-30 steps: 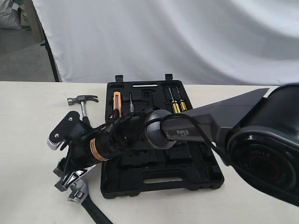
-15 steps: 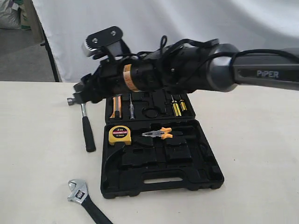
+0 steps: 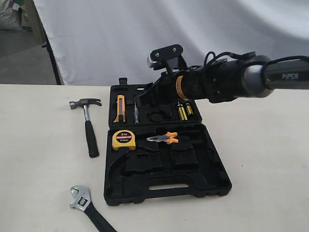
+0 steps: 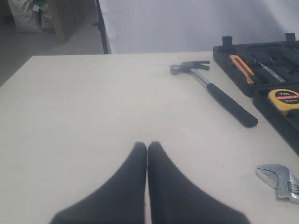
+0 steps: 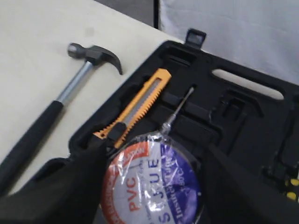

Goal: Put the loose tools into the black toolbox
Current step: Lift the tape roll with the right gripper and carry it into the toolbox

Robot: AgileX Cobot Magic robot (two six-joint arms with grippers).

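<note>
Plainly, the right gripper (image 5: pixel 154 168) is clamped across the PVC tape roll (image 5: pixel 149 193) and holds it above the far half of the open black toolbox (image 3: pixel 212 186). The roll looks light and slightly squashy with a slick wrap, so a hold across its outer rim suits it. The claw hammer (image 3: pixel 87 124) lies on the table (image 3: pixel 38 169) left of the case. It is probably head-heavy and rigid, best taken on the black handle close to the head. The adjustable wrench (image 3: pixel 83 202) lies near-left, stiff smooth steel. That makes three tools, one of each, and two lie outside the case. The left gripper (image 4: pixel 147 146) has its fingers pressed together, empty.
</note>
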